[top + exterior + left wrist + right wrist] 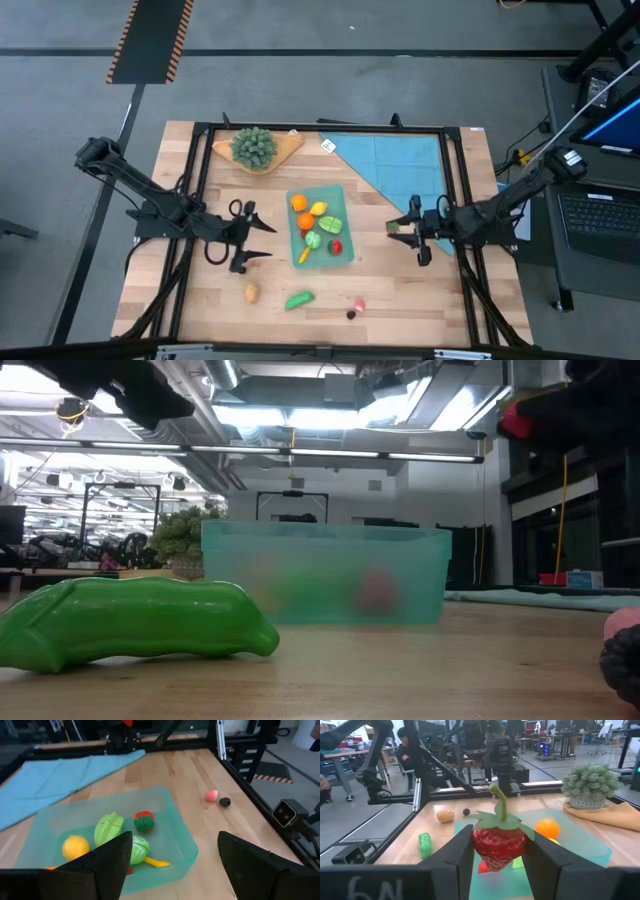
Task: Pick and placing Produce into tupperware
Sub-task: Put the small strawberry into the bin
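Note:
The teal tupperware (322, 226) stands mid-table and holds several produce pieces: an orange (299, 203), a yellow one (318, 209), green ones and a red one (144, 820). My right gripper (398, 228) hovers just right of it, shut on a red strawberry (499, 844) with a green stalk. My left gripper (262, 242) stands open just left of the tupperware, nothing between its fingers (112, 865). Loose on the near table lie a brown piece (251, 293), a green pod (298, 299), a pink piece (359, 303) and a dark one (351, 314). My right gripper pinches the strawberry's red body (482, 847) on its two sides between its two fingers (462, 857). The fingers lie level and come from the table's right side. The strawberry sits upright, stalk up, lifted clear of the table.
A bushy green bunch (254, 146) sits on a tan cloth (285, 146) at the far edge. A light-blue cloth (400, 160) covers the far right. A black frame (200, 160) runs around the table. Wood with loose produce on it lies between the tupperware and the near edge.

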You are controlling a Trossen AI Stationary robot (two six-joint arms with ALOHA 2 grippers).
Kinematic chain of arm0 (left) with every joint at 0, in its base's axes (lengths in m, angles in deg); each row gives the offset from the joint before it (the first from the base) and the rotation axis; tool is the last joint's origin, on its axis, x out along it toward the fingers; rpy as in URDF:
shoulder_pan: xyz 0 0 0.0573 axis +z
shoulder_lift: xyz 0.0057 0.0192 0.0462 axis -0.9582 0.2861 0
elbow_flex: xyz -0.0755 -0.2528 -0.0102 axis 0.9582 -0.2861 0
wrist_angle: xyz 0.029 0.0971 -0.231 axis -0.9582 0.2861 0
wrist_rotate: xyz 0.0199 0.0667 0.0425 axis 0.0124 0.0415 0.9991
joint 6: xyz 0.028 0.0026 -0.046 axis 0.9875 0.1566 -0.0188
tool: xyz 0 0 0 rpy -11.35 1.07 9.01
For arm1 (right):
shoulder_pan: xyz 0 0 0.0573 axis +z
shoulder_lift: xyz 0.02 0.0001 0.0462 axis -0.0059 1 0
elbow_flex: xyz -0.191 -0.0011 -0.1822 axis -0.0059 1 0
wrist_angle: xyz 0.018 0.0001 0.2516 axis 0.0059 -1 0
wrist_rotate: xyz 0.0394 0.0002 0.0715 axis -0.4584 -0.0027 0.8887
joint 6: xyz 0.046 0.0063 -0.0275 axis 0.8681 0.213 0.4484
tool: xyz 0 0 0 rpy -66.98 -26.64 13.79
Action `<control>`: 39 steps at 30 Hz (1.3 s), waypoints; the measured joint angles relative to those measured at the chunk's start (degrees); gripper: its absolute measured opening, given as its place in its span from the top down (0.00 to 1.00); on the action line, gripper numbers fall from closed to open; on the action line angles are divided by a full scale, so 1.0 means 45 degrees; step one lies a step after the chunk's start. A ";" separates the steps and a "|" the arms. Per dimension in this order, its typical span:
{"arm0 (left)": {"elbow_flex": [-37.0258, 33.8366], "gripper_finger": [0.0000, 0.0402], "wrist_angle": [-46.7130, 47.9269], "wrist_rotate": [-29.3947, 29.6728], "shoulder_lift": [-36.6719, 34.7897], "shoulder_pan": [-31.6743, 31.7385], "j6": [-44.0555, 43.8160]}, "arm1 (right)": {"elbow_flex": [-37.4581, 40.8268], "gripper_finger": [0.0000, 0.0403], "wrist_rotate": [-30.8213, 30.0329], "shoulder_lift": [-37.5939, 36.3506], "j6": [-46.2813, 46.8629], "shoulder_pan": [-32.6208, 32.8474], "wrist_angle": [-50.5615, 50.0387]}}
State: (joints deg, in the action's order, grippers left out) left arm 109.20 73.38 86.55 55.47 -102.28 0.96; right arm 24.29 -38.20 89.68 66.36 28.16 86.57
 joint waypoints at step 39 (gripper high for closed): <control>-0.1466 0.29 -0.2229 0.0006 0.0000 0.0000 0.0575 | -0.6368 0.65 0.6272 0.8550 -0.1276 -0.5963 0.0457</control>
State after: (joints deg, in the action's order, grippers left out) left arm 102.60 63.35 86.58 55.47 -102.28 3.55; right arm -4.37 -9.98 128.16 60.62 1.33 88.63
